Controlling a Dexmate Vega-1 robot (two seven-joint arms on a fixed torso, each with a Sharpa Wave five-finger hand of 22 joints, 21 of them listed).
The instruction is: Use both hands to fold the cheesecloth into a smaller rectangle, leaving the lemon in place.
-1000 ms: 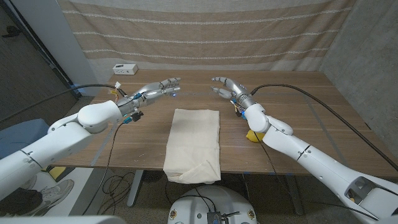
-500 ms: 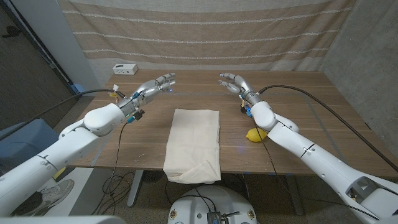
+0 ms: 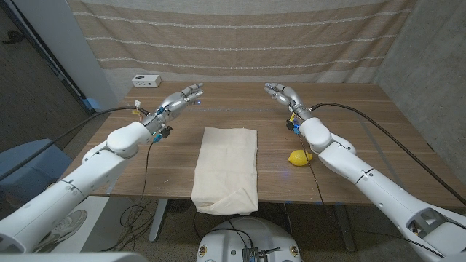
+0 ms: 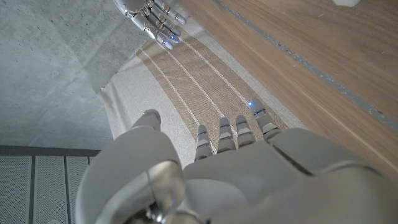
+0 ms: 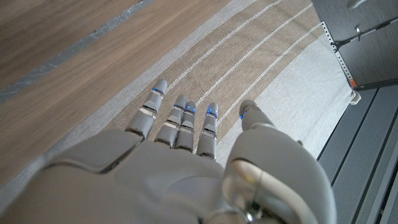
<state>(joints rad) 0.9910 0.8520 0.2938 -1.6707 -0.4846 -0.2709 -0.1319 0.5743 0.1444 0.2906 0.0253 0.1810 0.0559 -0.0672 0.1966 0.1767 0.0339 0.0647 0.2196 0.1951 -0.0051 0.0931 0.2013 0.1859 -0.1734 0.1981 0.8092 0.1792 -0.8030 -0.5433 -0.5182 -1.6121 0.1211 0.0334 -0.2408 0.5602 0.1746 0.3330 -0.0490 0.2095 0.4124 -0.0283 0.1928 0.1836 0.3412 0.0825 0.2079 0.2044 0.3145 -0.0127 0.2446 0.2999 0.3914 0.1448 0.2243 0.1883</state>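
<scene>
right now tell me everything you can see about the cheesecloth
The cheesecloth is an off-white, soft woven fabric, already folded into a long narrow rectangle. It lies flat on the wooden table at its middle, running from mid-table to the near edge, where a rumpled corner with a diagonal crease hangs slightly over. The lemon sits apart on its right. Neither robot hand touches it: the left robot hand and right robot hand are raised beyond its far end.

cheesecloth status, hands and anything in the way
Left hand and right hand open, raised past the far edge. Cheesecloth folded narrow, untouched. Lemon beside it, clear.
</scene>
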